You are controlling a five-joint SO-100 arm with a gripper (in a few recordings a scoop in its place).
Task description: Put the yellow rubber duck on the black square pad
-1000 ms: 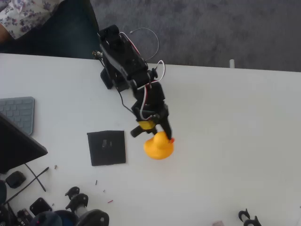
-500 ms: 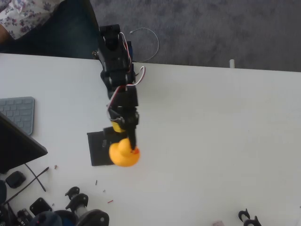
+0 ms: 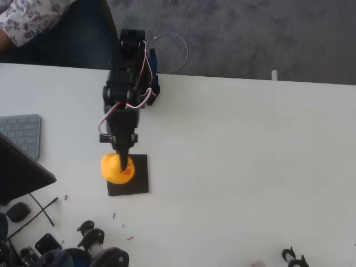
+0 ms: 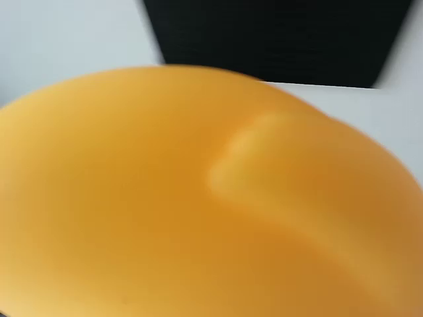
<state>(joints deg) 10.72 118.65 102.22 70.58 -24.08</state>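
In the overhead view the yellow rubber duck (image 3: 114, 168) hangs over the left part of the black square pad (image 3: 136, 178), held in my gripper (image 3: 122, 162), which is shut on it. The black arm reaches down from the table's far edge. Whether the duck touches the pad I cannot tell. In the wrist view the duck (image 4: 198, 198) is a blurred orange mass very close to the lens, with the black square pad (image 4: 277, 39) behind it at the top.
A grey keyboard (image 3: 22, 133) and a dark device (image 3: 19, 172) lie at the left edge. Small black parts and cables (image 3: 83, 245) are scattered along the near left edge. A person's floral sleeve (image 3: 28, 16) shows at top left. White table (image 3: 250, 167) spreads to the right.
The arm has swung left with the duck in its grip, from right of the pad, across its right edge, to over the pad's left part.
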